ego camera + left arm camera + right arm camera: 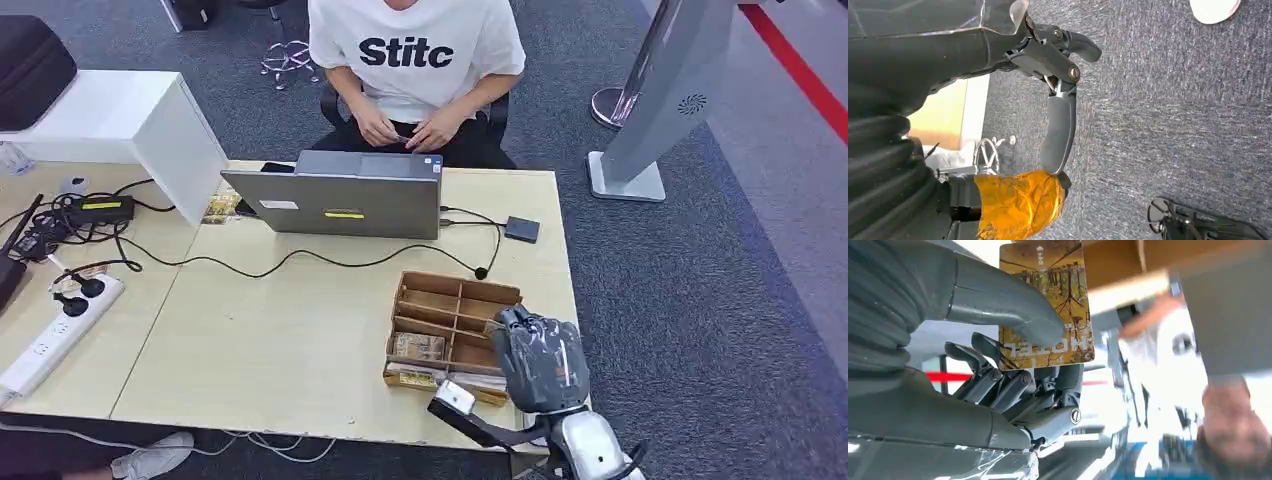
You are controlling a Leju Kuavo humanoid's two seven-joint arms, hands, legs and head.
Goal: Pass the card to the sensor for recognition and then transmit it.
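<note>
Holding the card (1048, 305) pinched between thumb and fingers, the right robot hand (540, 360) hovers over the near right corner of the wooden box (445, 300) on the bench (270, 340); the pick-up step looks done. Next comes carrying the card across to the sensor (521, 229), the small dark pad beside the laptop (340, 195), which calls for a forward reach and a flat, level presentation. A seated person (415, 60) waits behind the laptop. The left robot hand (1060, 100) hangs by the floor, fingers loosely apart, holding nothing
</note>
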